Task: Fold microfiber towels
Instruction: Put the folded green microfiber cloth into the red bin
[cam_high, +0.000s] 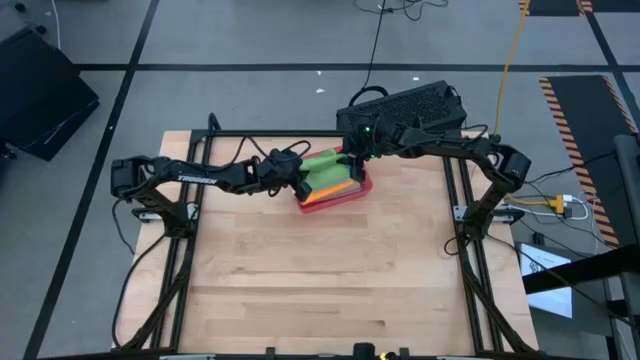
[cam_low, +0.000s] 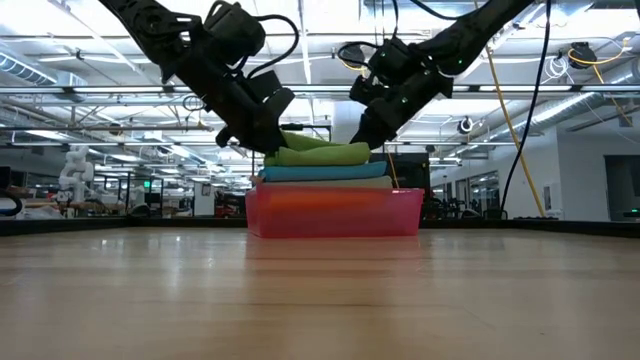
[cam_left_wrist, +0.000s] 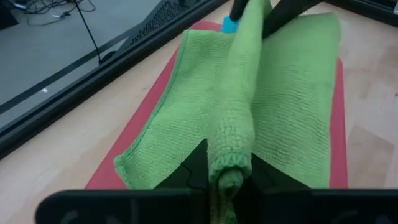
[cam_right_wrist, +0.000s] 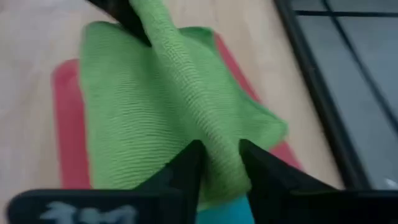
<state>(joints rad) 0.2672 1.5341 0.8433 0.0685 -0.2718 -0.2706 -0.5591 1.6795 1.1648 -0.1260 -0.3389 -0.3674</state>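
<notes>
Your bright green towel (cam_high: 325, 175) tops the stack in the red tray (cam_high: 345, 197), upper centre of the high view, its pinched ridge running left-right. Left gripper (cam_left_wrist: 229, 177) pinches one ridge end. Right gripper (cam_right_wrist: 219, 163) straddles the other, jaws seemingly loosening; both arms reach in low from the sides.

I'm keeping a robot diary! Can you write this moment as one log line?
left gripper: pinching bright green towel | right gripper: around same fold | stack in red tray

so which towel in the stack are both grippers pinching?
The bright green towel, top of the stack in the red tray. Blue and orange ones lie flat beneath.
</notes>
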